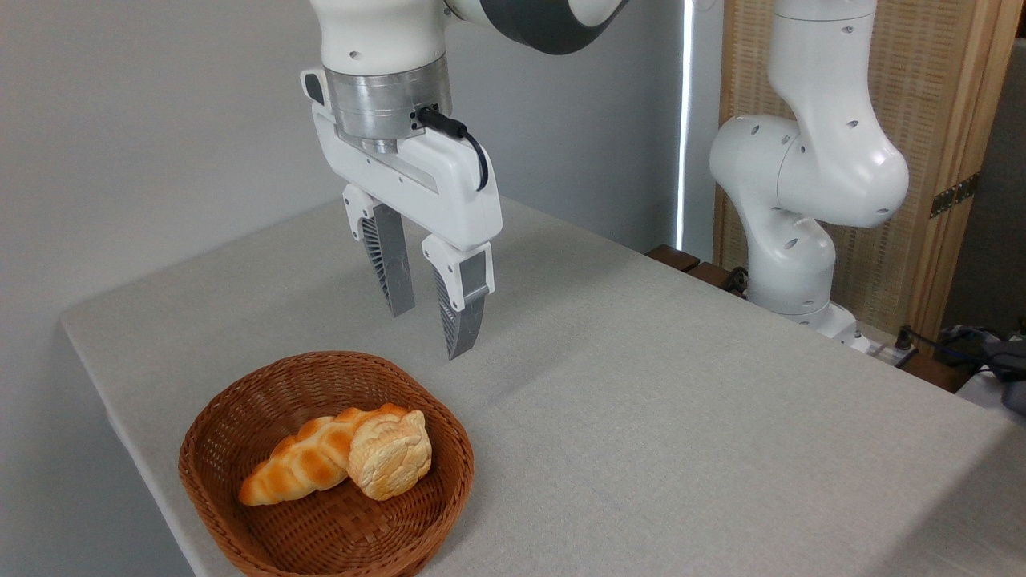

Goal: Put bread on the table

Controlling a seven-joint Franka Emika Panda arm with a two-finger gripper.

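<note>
Landmark: wicker basket (210, 449), brown, woven, at the near left corner of the table (681, 401).
Braided loaf (300, 466): orange-brown, lying in the basket, left of the bun and touching it; long axis runs from lower left up to the right.
Bread (390, 454): small round pale-golden bun, crinkled top; inside the basket, right of centre, leaning on the loaf's right end.
Bread, orientation: near-round, so no clear long axis; tilted, the crinkled top facing the camera and slightly up.
Bread, handling (judged): light, probably soft or foam-like with some give; ridged top should offer friction; a hard squeeze could dent it.
Bread, hold point (judged): across its widest part, fingers on the two free flanks, clear of the loaf and the basket wall.
Gripper (429, 335): above and behind the basket's far rim, well clear of the bread; fingers spread apart, pointing down, holding nothing.
Table surface right of the basket: bare grey-beige cloth, a likely set-down area.
</note>
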